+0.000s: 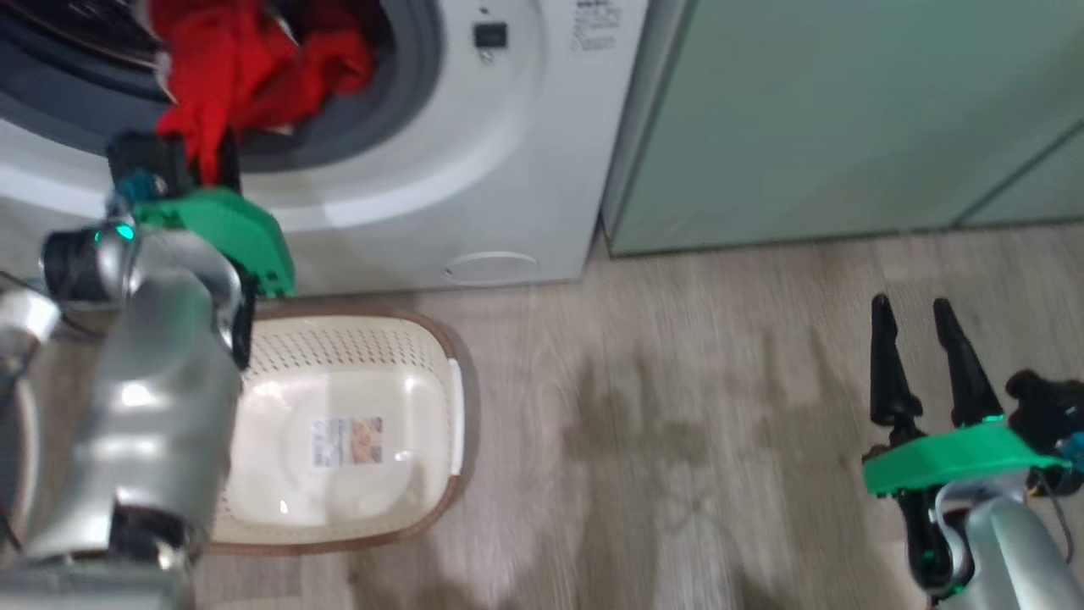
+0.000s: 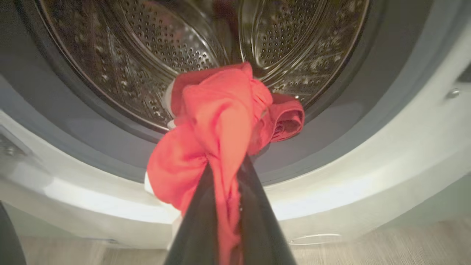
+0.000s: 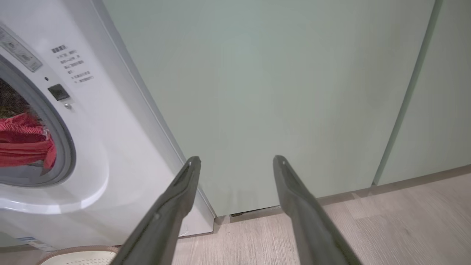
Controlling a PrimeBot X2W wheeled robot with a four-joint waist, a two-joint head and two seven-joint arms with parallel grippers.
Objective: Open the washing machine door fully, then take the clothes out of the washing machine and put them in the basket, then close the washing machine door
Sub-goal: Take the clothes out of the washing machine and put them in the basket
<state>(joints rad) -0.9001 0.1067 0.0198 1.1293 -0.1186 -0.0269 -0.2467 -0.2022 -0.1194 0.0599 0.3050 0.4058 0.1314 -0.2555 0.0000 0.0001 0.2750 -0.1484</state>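
Steel drum (image 2: 147, 55) gleams behind clothes (image 2: 217, 121) in left pincer (image 2: 228, 165)

Bright red mesh clothing (image 1: 246, 68), bunched, spilling over the open mouth of the white front-loading washing machine (image 1: 508, 127), upper left; cream perforated plastic basket (image 1: 356, 347) upright on the floor beneath, lower left.

Print (image 3: 71, 66) on washing machine (image 3: 121, 140), sticker (image 1: 347, 440) in basket (image 1: 364, 347) — neither legible.

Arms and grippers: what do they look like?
The left gripper and right gripper each have two long, tapered black fingers on a bright green bracket. The forearms are glossy silver, rounded, with small teal lights and thin dark cables at the wrists.
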